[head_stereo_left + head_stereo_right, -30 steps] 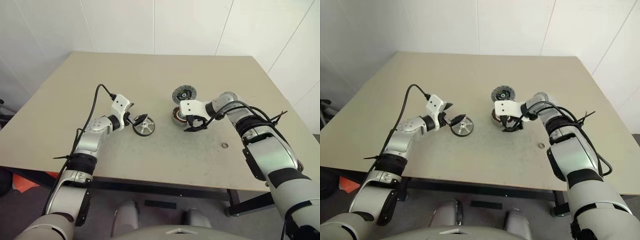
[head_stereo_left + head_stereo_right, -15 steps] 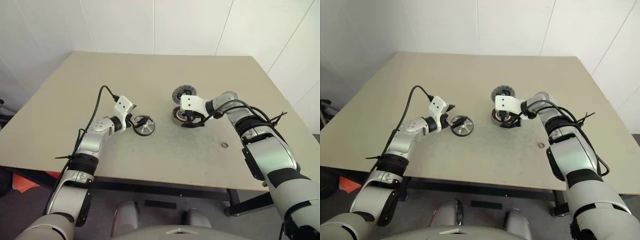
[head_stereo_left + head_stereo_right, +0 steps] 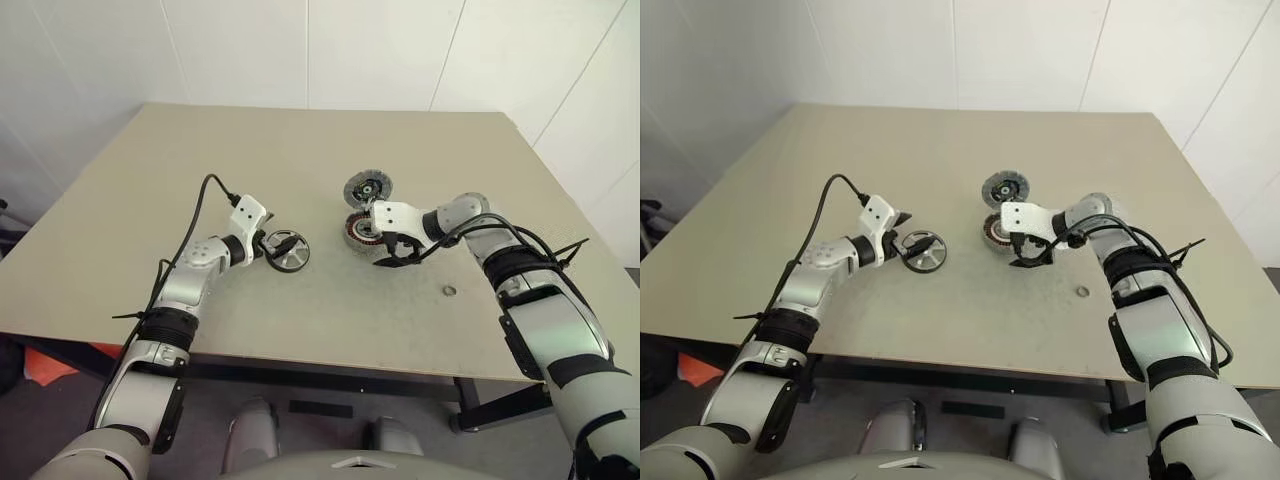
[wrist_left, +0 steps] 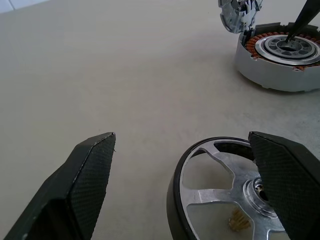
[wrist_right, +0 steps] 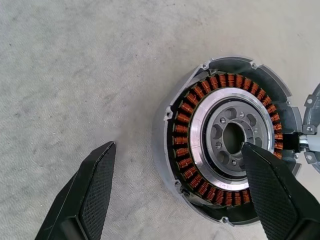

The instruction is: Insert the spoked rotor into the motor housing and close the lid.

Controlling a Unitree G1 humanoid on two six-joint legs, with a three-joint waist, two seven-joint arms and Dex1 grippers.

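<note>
"Where was the spoked rotor (image 3: 287, 251) when you looked?"

"Flat on the bench (image 3: 200, 170), right at the tips of the left claw (image 3: 272, 243). That claw was spread wide, nothing in it. One finger hung over the wheel near its hub, the other over bare bench just outside the rim (so it straddled one edge of the wheel rather than the whole of it)."

"And the motor housing (image 3: 362, 230)?"

"Past the rotor, further along the line the left claw pointed, and well apart from it. It sat open side up, copper windings showing. The right claw (image 3: 393, 252) stood over it, tilted down, also spread and empty. One of its fingers was above the housing's central bore, the other over bare bench beside the wall. The lid (image 3: 368, 188) lay just beyond the housing, on the far side from the right claw, close enough that I couldn't tell if they touched."

"So which arm for the rotor?"

"The left, I judged: far nearer, and the wheel lay dead ahead of it. Being round and flat, the wheel offered no long axis to line up on; the claw only needed to close on the rim or a spoke. I'd have worried about a thin edge slipping."
</note>
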